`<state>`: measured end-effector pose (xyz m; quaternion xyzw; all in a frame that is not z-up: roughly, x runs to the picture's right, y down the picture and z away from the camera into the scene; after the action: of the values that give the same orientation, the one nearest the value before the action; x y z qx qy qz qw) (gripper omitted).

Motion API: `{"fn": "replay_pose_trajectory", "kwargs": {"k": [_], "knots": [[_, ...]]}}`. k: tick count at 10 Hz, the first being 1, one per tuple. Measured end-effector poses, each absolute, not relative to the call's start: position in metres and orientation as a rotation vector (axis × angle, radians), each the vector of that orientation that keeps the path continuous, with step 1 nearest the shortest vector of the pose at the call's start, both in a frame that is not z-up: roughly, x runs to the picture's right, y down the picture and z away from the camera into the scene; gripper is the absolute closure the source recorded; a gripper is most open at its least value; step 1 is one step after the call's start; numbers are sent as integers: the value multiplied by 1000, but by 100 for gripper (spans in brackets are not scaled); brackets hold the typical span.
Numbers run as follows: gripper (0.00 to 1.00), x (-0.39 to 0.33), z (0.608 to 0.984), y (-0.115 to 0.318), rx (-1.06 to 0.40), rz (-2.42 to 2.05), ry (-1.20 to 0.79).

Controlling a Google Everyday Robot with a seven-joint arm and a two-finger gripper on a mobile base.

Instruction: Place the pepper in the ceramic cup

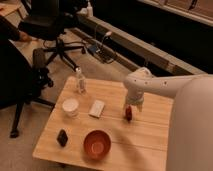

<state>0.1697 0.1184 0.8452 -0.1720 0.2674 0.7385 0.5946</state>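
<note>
The pepper, small and dark red, lies on the right half of the wooden table. My gripper hangs at the end of the white arm, directly over the pepper and down at it, open, with the pepper still on the table. The ceramic cup, white and round, stands on the left half of the table, well apart from the gripper.
An orange bowl sits near the front edge, with a small black block to its left. A white flat packet lies beside the cup, and a clear bottle stands at the back. Office chairs stand behind the table on the left.
</note>
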Motion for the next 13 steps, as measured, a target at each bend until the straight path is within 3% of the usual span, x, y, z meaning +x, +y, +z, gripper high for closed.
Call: {"fn": "replay_pose_trajectory", "kwargs": {"k": [13], "knots": [[35, 170, 905, 84, -562, 1550, 769]]}}
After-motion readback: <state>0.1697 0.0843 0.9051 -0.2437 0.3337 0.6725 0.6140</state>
